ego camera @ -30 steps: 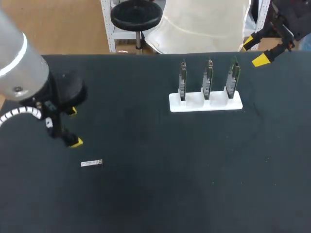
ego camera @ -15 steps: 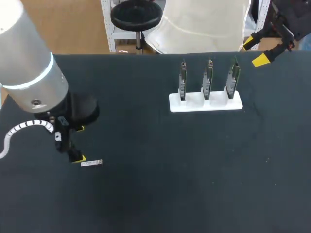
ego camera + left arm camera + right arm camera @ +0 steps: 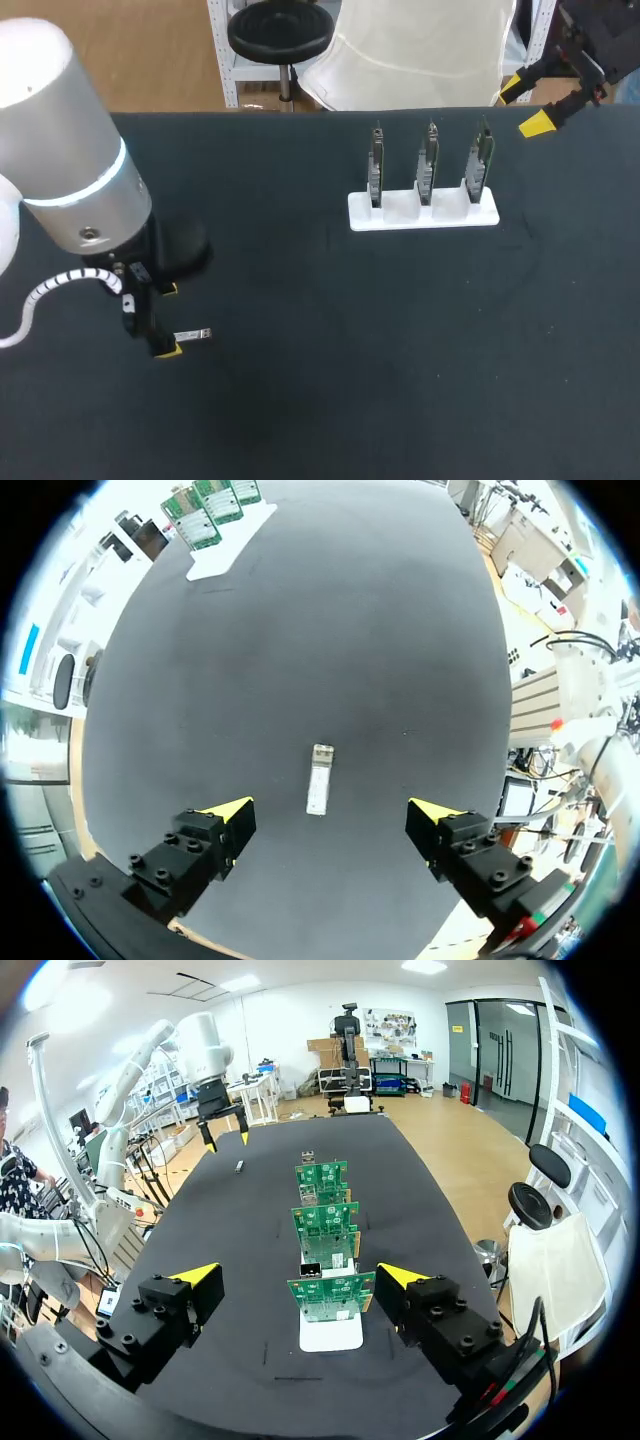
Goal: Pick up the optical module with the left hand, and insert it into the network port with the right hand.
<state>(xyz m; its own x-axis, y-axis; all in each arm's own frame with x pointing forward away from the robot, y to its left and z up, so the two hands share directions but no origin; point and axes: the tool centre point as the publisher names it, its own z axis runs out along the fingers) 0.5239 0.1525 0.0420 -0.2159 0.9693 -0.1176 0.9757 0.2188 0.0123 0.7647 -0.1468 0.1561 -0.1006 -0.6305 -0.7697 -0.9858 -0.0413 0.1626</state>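
Module: the module [image 3: 319, 778] lies flat on the table [image 3: 400, 350], in the gap of the left claw [image 3: 330, 810] and a little ahead of its tips. It touches neither finger.
Module's lie: its long axis runs out along the fingers, so its two long sides face them. That looks set up for a squeeze across the narrow width.
Left claw: spread wide and empty, low over the table and straddling the module. From the head view its body covers part of the module.
Step, as I judge it: the pick-up is lined up and the grasp is not yet made. The claw probably needs to come lower before it pinches.
Right claw: the right claw [image 3: 298, 1275] is spread and empty, and hangs at the table's far edge.
Rack: a white rack [image 3: 330, 1335] stands ahead of the right claw. Its three green boards [image 3: 330, 1295] stand upright in a row, in line with the claw's gap.
Why there: likely so the right claw is near the ports for the insertion.
Risk: a thin, flat module may slide or tip if the fingers meet it unevenly.
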